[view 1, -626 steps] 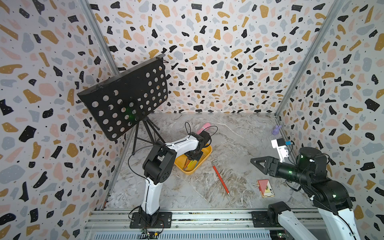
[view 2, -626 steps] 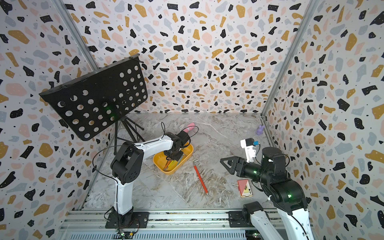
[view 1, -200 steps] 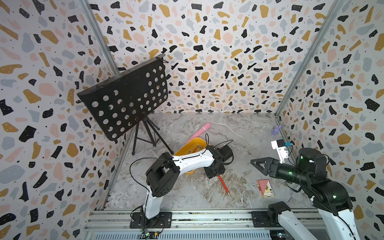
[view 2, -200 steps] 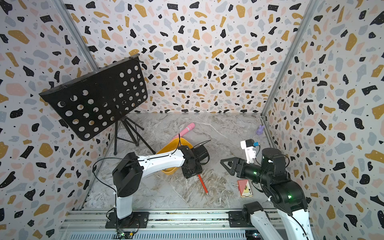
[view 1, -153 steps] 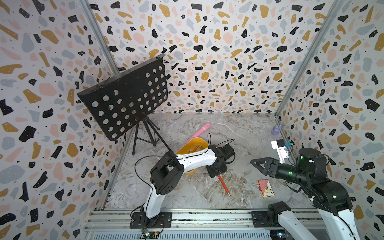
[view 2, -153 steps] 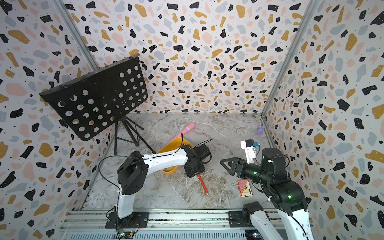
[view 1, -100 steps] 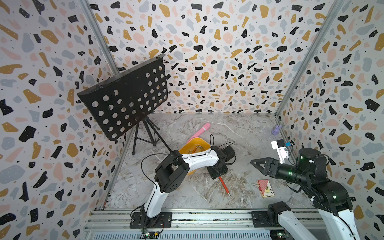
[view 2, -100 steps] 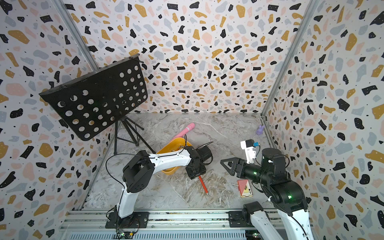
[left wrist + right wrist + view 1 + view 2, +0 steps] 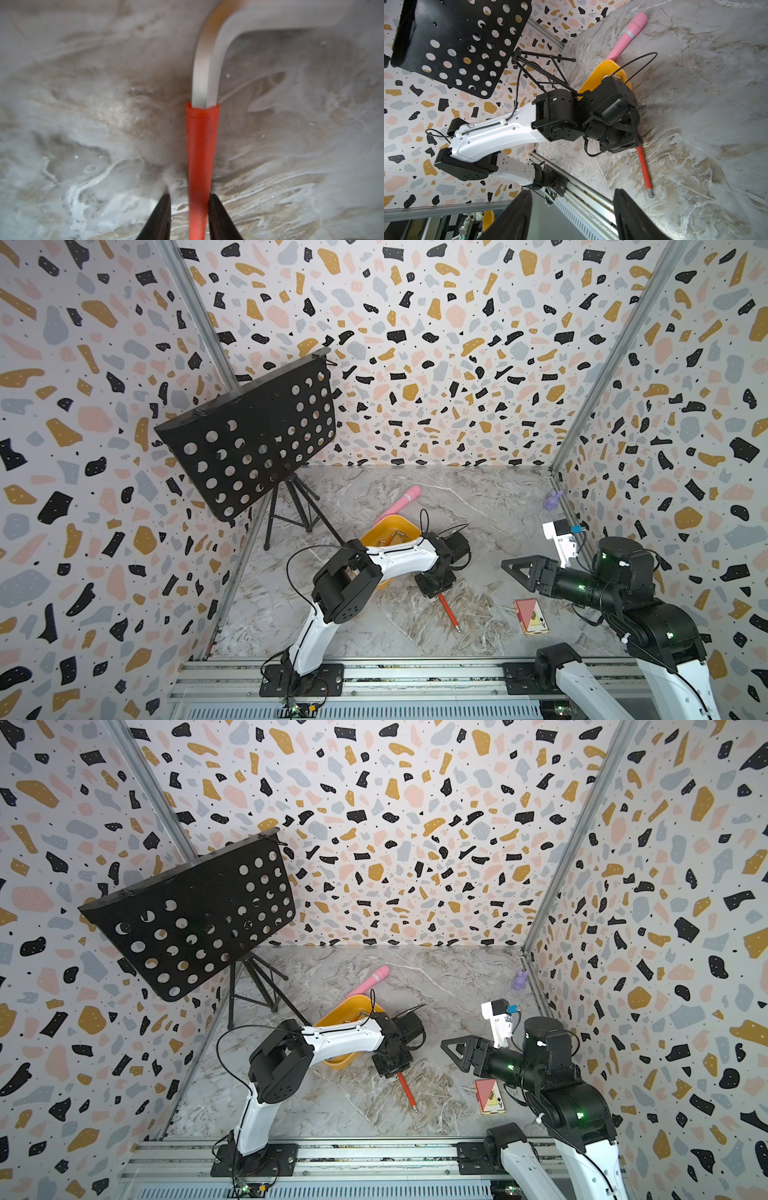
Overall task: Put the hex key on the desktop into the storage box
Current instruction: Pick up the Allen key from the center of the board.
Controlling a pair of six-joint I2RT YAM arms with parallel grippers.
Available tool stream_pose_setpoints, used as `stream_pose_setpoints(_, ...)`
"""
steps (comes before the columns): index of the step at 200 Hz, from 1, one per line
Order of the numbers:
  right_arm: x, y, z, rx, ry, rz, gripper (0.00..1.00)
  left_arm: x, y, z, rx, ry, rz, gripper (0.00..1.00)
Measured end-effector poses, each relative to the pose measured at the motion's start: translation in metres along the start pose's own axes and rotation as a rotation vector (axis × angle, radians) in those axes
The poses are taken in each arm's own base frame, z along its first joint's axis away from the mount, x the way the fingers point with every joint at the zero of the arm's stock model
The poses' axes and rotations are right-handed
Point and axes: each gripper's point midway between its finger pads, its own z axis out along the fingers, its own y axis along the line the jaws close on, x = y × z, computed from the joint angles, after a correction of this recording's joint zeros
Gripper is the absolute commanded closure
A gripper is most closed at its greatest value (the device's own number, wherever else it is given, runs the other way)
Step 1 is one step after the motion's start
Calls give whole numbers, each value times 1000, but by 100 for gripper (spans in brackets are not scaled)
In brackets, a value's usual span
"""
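The hex key (image 9: 448, 612) has a red sleeve and a bent steel end, and lies flat on the marble desktop (image 9: 478, 497). My left gripper (image 9: 434, 587) is down over its far end. In the left wrist view the red sleeve (image 9: 201, 155) runs between the black fingers of the left gripper (image 9: 189, 195). One finger touches it and the other stands a small gap off. The yellow storage box (image 9: 390, 526) sits just behind the left arm with a silvery metal piece inside. My right gripper (image 9: 505, 565) hovers open to the right with nothing in it.
A black perforated music stand (image 9: 257, 439) on a tripod fills the back left. A pink tube (image 9: 401, 502) lies behind the box. A red card box (image 9: 531, 616) lies under the right arm, and a purple figurine (image 9: 552, 499) sits by the right wall.
The left arm has swung from the storage box to the hex key and dropped onto its far end. Its jaws have narrowed round the red sleeve. The right arm has not moved.
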Motion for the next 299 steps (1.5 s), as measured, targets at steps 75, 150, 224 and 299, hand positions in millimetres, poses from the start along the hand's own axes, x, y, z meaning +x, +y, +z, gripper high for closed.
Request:
stream_pose_setpoints(75, 0, 0, 0, 0, 0, -3, 32, -1, -2, -1, 3, -3, 28, 100)
stream_pose_setpoints(150, 0, 0, 0, 1, 0, -3, 32, -4, -26, -19, 59, -67, 188, 100)
stream_pose_setpoints(224, 0, -1, 0, 4, -2, -3, 32, -14, -49, -68, 126, -206, 454, 100)
stream_pose_setpoints(299, 0, -1, 0, 3, -2, -3, 33, -73, -40, -182, 205, -478, 702, 100)
